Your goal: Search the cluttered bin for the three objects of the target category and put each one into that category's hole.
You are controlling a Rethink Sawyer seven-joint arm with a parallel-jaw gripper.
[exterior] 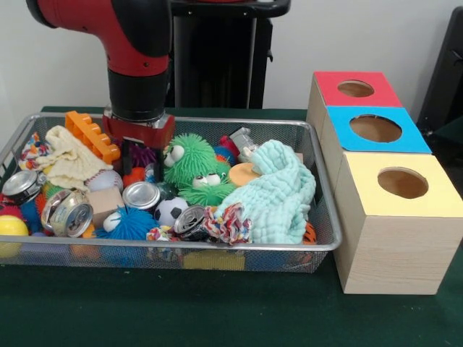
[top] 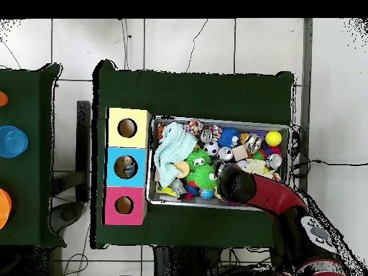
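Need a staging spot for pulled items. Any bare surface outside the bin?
Free: green table cloth in front of the mesh bin, running under the yellow-topped box, and a strip behind the bin in the overhead view. Crowded: the bin is full edge to edge, and the gripper is down among the toys.

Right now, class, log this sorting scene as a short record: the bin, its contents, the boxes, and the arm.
bin: wire mesh bin on a green table, crowded
contents: green fuzzy toy, pale blue cloth, orange block, soccer ball, crushed cans
boxes: yellow box, blue box, red box, one round hole on top of each, in a row beside the bin
arm: gripper down among the items at the bin's far side
grip: fingers open, whether holding anything cannot be judged
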